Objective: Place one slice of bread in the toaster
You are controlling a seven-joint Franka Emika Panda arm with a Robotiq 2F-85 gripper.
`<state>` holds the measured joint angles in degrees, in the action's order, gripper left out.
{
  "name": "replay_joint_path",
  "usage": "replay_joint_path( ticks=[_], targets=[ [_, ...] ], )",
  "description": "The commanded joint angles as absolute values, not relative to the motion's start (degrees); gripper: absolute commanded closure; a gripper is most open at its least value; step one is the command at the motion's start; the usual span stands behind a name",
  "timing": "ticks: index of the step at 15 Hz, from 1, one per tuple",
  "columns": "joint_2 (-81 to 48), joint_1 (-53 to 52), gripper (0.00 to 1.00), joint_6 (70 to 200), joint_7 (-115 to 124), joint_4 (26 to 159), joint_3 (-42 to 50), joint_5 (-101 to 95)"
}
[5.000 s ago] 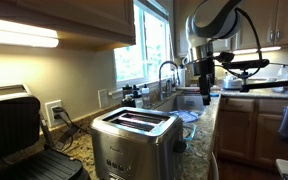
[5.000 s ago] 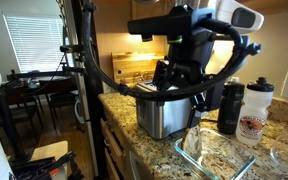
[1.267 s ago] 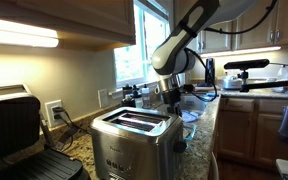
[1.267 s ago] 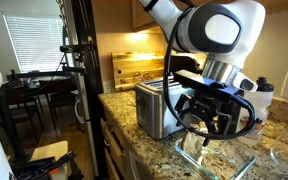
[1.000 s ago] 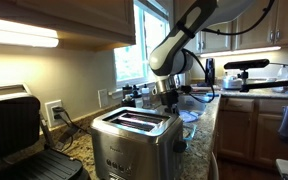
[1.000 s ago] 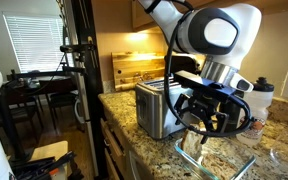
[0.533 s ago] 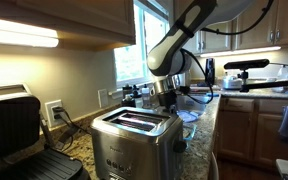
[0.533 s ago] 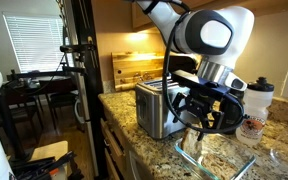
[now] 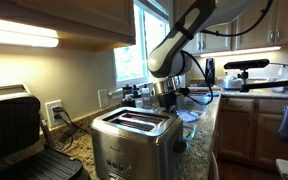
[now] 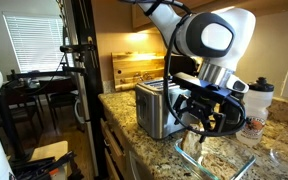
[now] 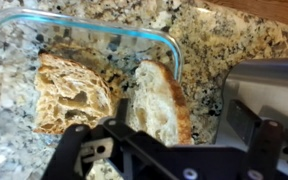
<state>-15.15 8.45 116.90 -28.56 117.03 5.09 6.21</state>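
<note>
My claw [image 10: 196,128] hangs low over the glass dish [image 11: 84,27] on the granite worktop [image 11: 216,40]. In wrist view the slice of bread [image 11: 160,102] stands tilted on its edge inside the dish, directly under the claw tips, approx. between them. Whether the fingers touch it I cannot tell, but they are wide open. A second slice [image 11: 72,95] lies flat beside it, off to one side of the claw. The toaster [image 10: 156,108] stands near the claw, just beside the dish.
</note>
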Motion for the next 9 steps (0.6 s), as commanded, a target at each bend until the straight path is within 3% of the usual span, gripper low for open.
replay_joint_path(
  ticks=[1,2,3,9],
  targets=[
    [-15.35,9.57,0.11,118.9,-28.05,117.69,4.46,7.21],
    [-15.49,9.61,0.31,119.04,-27.99,117.66,4.45,7.22],
    [-15.61,9.64,0.31,119.15,-27.96,117.61,4.43,7.22],
    [-15.69,9.83,0.71,119.39,-27.83,117.43,4.49,7.23]
  ],
)
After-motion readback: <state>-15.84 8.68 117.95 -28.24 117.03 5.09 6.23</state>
